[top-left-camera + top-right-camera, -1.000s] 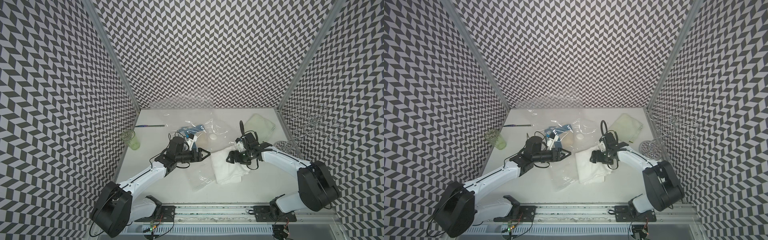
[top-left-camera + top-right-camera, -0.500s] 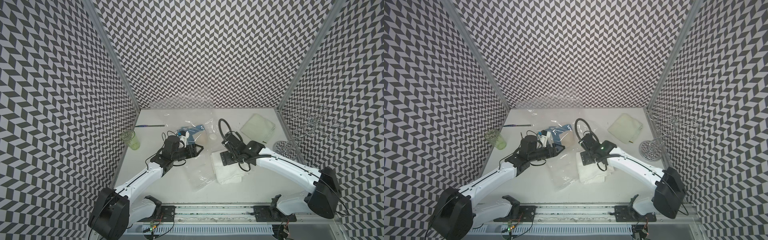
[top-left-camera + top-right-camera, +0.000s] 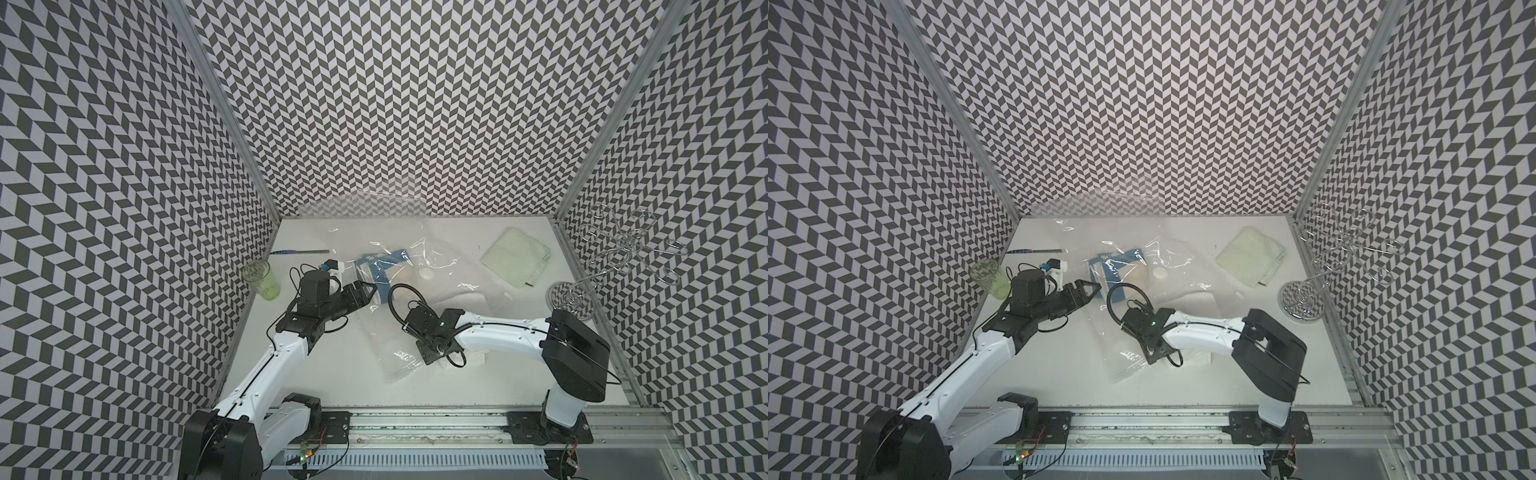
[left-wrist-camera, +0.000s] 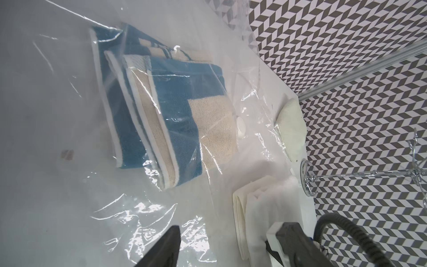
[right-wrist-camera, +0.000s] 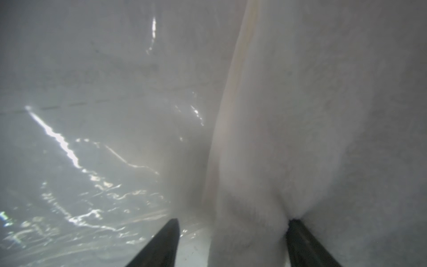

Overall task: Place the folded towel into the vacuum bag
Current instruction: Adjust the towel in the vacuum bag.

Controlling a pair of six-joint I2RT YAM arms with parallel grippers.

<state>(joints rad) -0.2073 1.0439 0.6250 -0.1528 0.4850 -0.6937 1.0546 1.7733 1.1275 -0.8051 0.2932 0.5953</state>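
The vacuum bag [image 3: 399, 328] [image 3: 1121, 332] lies crinkled and transparent across the table's middle, its round white valve cap [image 3: 426, 273] toward the back. A white folded towel [image 3: 473, 365] [image 4: 265, 198] lies beside the bag's near end, mostly hidden under my right arm. My right gripper [image 3: 431, 359] [image 5: 233, 231] points down at the towel's left edge. Its jaws are open astride a fold of towel [image 5: 300, 115]; one finger presses into the cloth, the other stands over the plastic [image 5: 92, 115]. My left gripper [image 3: 365, 291] [image 3: 1086, 291] hovers open over the bag's left side, holding nothing.
A blue and beige towel [image 3: 374, 266] [image 4: 175, 111] sits inside the bag. A pale green cloth [image 3: 515, 257] lies at the back right, a chrome wire stand [image 3: 577, 286] by the right wall. A green cup [image 3: 262, 279] and a thin tool [image 3: 299, 252] are at the left.
My right gripper came forward and left, down onto the white towel's edge, and its jaws narrowed. My left gripper drew back to the left along the bag.
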